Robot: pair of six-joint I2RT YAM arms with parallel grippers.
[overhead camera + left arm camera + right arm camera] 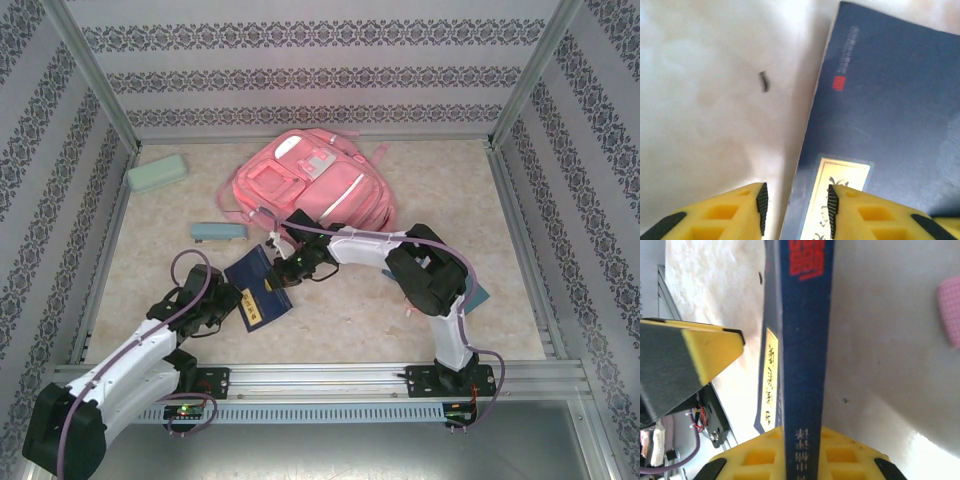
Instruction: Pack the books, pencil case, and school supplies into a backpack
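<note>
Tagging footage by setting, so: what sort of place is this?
Probably a staged robot test booth, not a real room: wallpapered panels in an aluminium frame, two arms bolted to a rail, a pink backpack on the marble-look tabletop.

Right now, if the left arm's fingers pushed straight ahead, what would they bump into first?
Probably the thin navy blue book with the yellow label: its edge lies between the open left fingers, though their height above it is unclear.
</note>
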